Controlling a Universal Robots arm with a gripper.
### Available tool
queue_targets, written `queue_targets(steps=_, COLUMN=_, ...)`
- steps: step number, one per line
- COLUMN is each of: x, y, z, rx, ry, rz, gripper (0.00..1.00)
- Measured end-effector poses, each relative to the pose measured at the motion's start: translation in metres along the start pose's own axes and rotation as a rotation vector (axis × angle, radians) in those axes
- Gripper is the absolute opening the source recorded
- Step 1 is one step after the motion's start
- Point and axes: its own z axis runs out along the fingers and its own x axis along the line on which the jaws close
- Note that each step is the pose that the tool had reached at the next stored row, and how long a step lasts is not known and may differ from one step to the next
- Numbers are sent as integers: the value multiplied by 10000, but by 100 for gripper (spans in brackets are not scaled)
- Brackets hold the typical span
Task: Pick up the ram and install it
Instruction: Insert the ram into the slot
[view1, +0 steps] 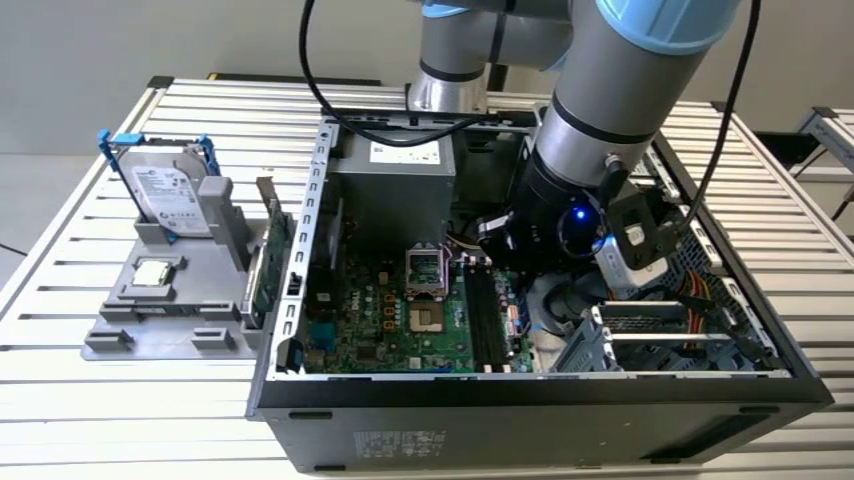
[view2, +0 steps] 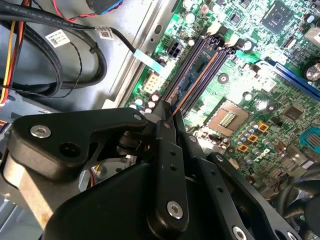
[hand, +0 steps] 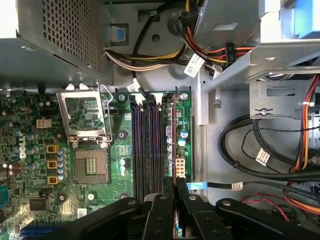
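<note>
One thin, dark green-blue ram (view2: 196, 70), edge-on.

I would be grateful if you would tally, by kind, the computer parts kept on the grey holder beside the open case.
hard drive: 1
expansion card: 1
processor chip: 1
Total: 3

Gripper (view2: 169, 112) loomed big and black in the foreground, its tip right over the near end of the memory slots (view2: 197, 67). Those dark slots ran away across the green motherboard (view2: 260, 95). The bare processor socket (view2: 227, 117) sat just beside them. On the slots' other side, thick black cables (view2: 75, 60) looped over the grey case metal (view2: 131, 60).
</note>
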Motion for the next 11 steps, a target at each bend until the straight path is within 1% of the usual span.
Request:
queue_targets(steps=5, x=0, y=-5, z=13, rx=1, ry=0, rz=-4, gripper=0)
queue_targets(steps=11, x=-2, y=-16, z=67, rx=0, ry=1, rz=-30, gripper=0)
